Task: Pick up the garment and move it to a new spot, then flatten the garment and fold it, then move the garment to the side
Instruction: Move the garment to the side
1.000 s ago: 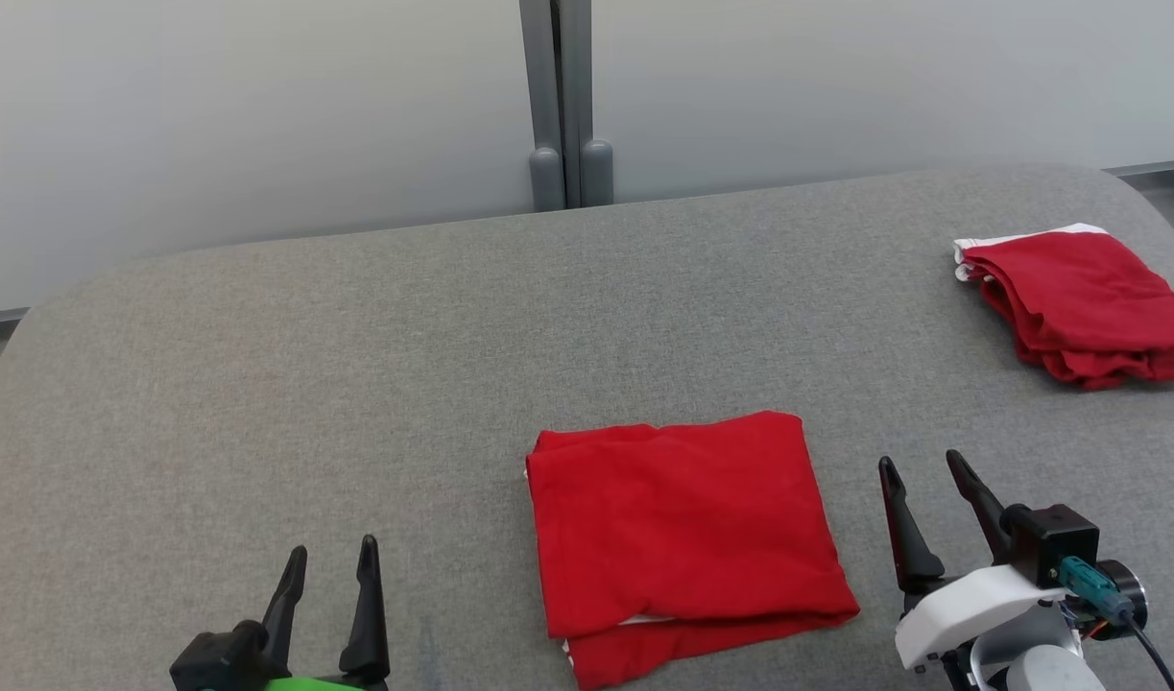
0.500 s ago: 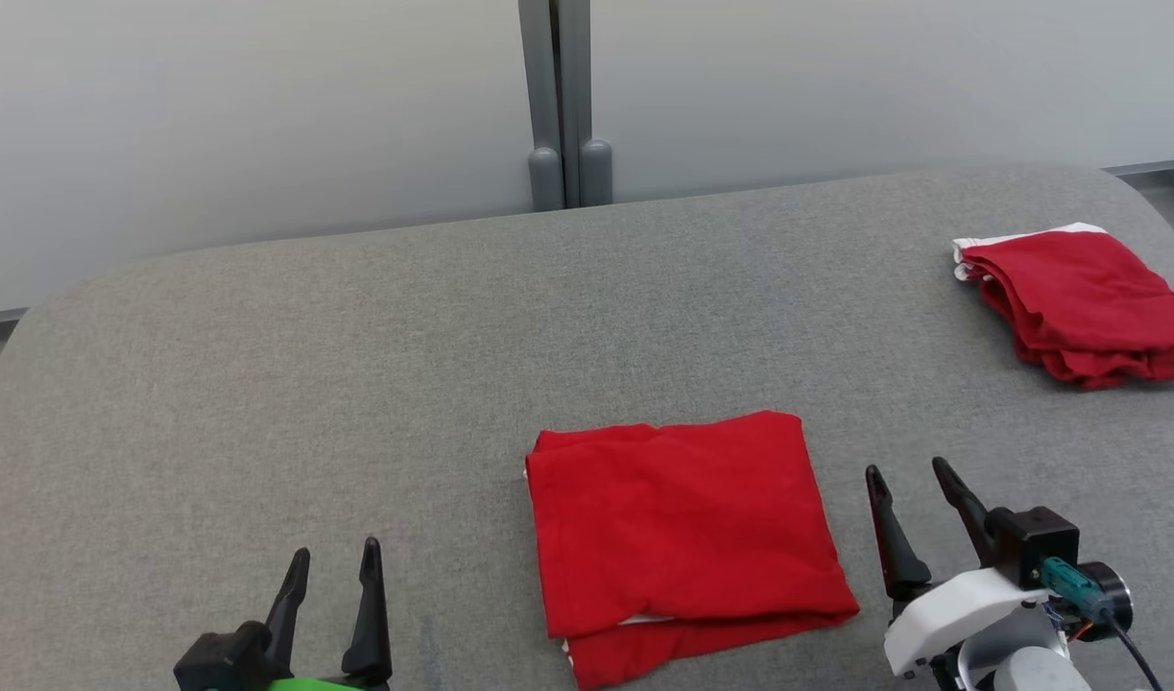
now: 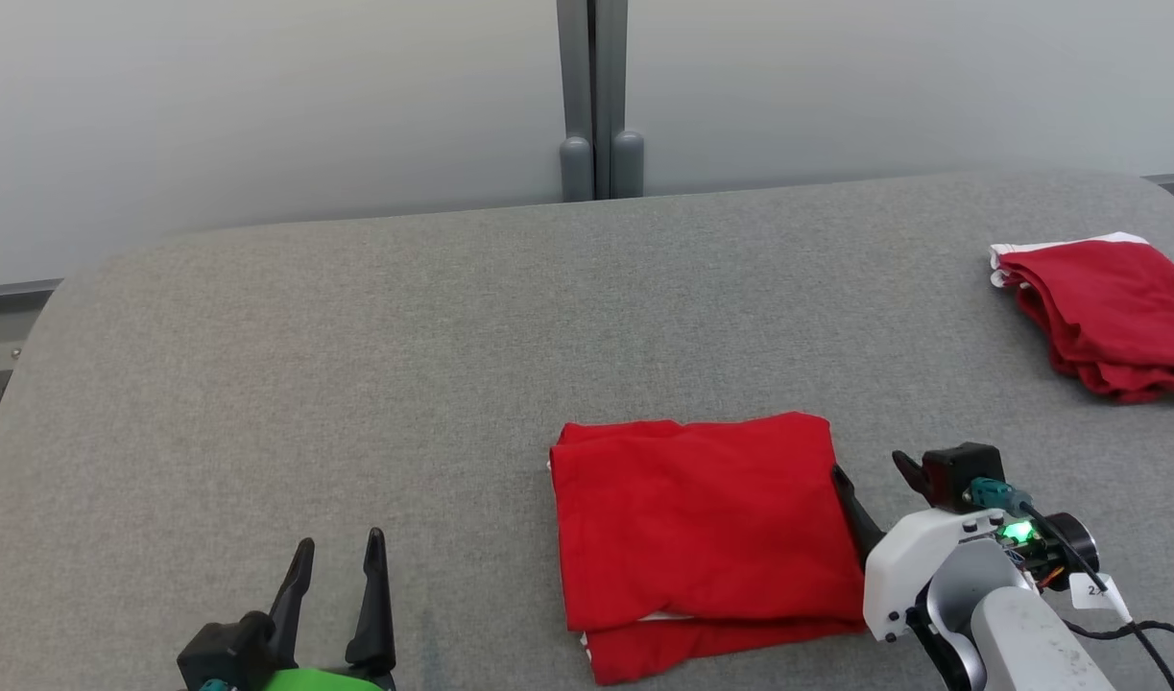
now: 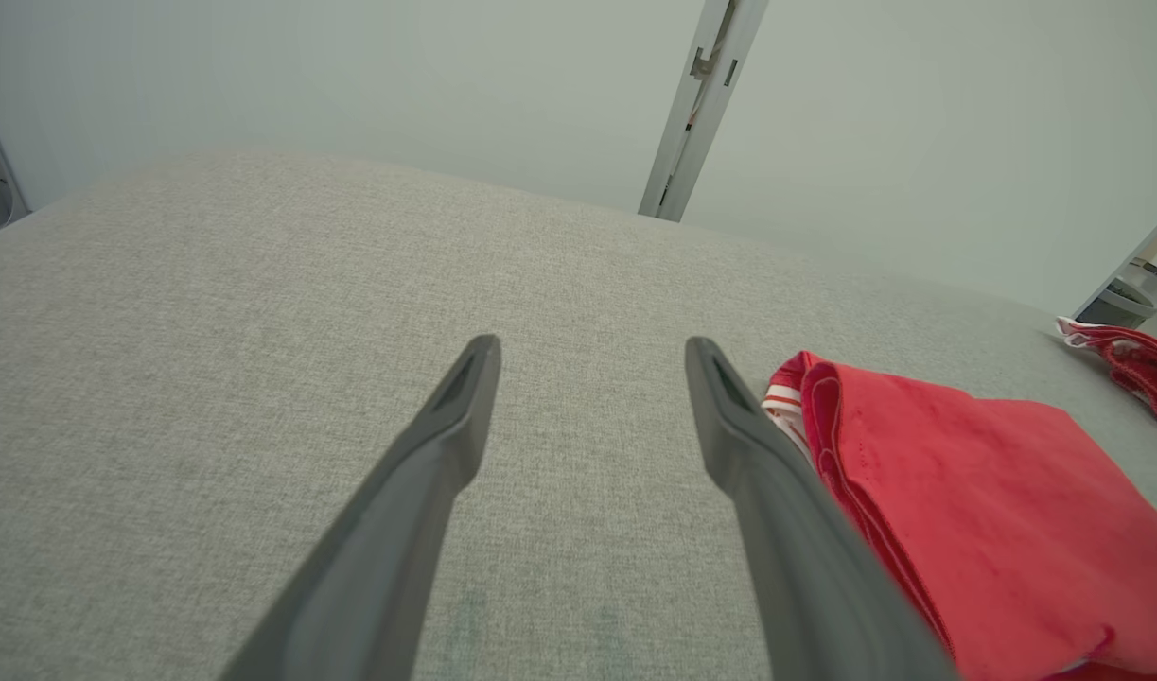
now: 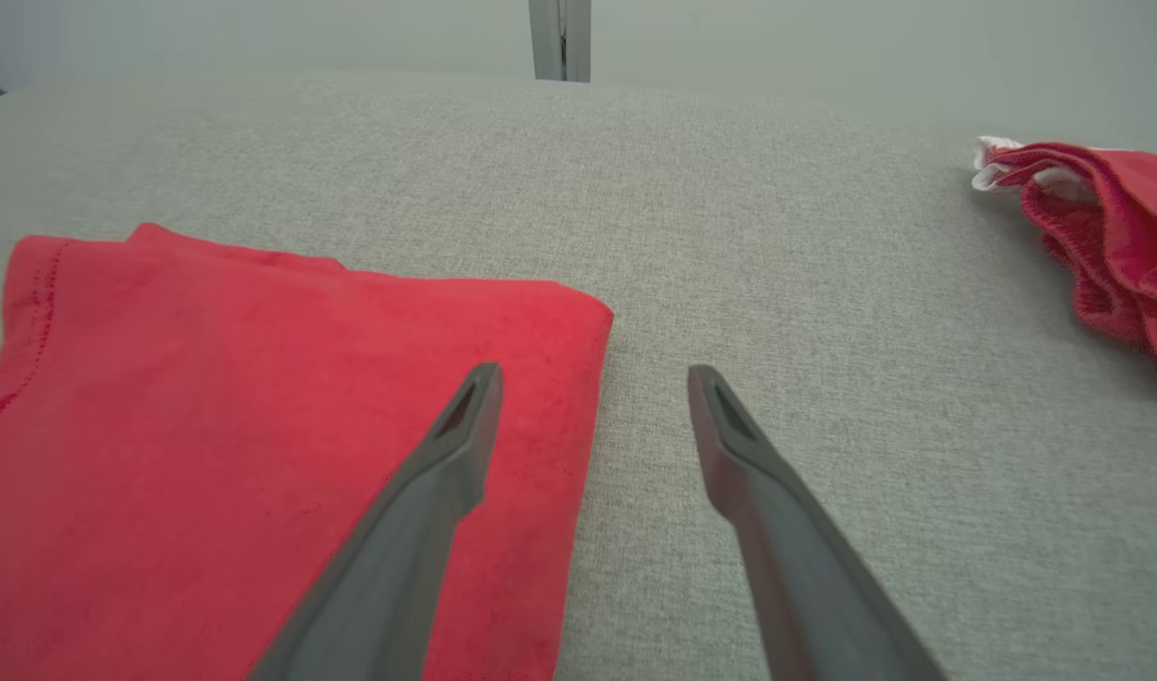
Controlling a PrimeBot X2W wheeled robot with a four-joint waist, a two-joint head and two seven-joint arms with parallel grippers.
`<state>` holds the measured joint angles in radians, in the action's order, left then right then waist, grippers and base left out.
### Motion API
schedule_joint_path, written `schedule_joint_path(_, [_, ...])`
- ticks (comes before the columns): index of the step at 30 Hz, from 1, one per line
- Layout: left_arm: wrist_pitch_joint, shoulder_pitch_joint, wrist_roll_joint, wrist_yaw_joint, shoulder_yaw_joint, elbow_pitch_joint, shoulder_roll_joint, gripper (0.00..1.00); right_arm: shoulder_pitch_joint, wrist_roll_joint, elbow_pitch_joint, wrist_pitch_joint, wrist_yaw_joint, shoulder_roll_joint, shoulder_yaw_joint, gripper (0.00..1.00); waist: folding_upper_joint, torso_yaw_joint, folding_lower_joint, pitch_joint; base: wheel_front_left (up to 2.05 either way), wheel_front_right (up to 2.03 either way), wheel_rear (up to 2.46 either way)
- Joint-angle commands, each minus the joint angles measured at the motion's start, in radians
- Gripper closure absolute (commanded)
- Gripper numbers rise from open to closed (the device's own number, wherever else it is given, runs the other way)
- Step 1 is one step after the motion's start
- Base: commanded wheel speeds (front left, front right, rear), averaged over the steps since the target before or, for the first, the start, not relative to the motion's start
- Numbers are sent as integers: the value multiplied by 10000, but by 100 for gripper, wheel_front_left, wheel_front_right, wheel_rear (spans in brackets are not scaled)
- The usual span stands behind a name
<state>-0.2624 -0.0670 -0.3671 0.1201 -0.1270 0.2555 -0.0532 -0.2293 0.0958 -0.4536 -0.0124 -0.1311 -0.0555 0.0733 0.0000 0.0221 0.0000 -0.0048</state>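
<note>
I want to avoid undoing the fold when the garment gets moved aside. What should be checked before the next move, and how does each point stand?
1. Folded red garment lies flat on the grey surface: ok.
2. Right claw is open: ok.
3. Right claw straddles the garment's right edge, one finger over cloth and one over bare surface: ok.
4. A finger touches the cloth or sits under its layers: cannot tell.
5. Left claw is open and apart from the garment: ok.
6. Bare surface lies between the garment and the second red garment at the far right: ok.
</note>
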Motion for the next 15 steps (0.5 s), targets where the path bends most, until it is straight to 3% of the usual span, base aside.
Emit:
schedule_joint_path(1, [-26, 146, -2, 34, 17, 11, 4, 0, -134, 118, -135, -209, 10, -181, 54, 0, 0, 141, 0, 80, 0, 0, 0])
schedule_joint_path(6, [-26, 227, -1, 40, 3, 72, 12, 0, -396, 835, -822, -924, 10, -427, 340, 0, 0, 347, 0, 251, 0, 0, 0])
schedule_joint_path(15, [-26, 374, 92, 67, -9, 154, 23, 0, -935, 1941, -1730, -1749, 10, -951, 1879, 0, 0, 497, 0, 526, 0, 0, 0])
